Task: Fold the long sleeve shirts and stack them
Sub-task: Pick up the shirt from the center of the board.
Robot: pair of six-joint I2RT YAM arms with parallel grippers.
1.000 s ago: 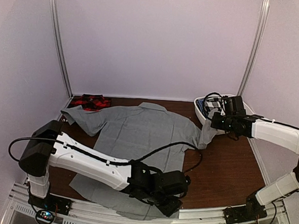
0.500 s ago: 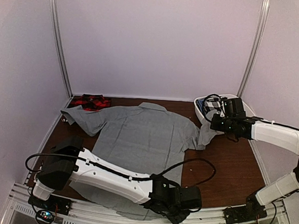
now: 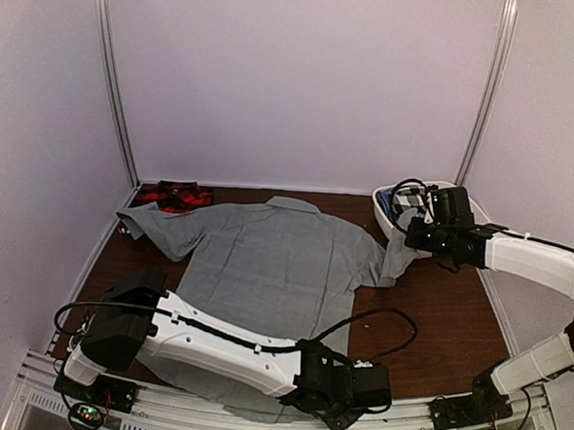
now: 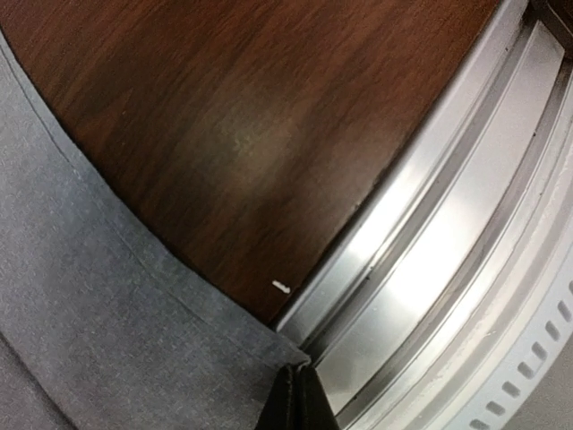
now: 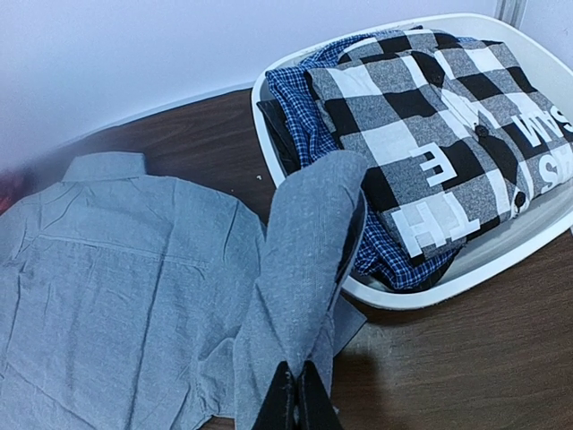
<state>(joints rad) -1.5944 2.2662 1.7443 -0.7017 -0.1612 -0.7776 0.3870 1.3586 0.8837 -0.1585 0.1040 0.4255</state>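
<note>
Top external view: the grey shirt lies spread flat left of the white basket. Beside the basket the right gripper pinches the shirt's sleeve. Well nearer than the basket, the left gripper is clamped on the hem corner, likely for folding. The plaid shirt waits far left.

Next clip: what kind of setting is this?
Probably a lab test booth: plain walls with metal corner posts enclose a wooden table holding a grey shirt, with an aluminium rail along its near edge.

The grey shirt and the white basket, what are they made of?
The grey shirt looks like soft woven cloth, matte: it wrinkles and has a stitched hem. The white basket is probably smooth hard plastic: its rim looks slightly glossy and keeps its shape.
</note>
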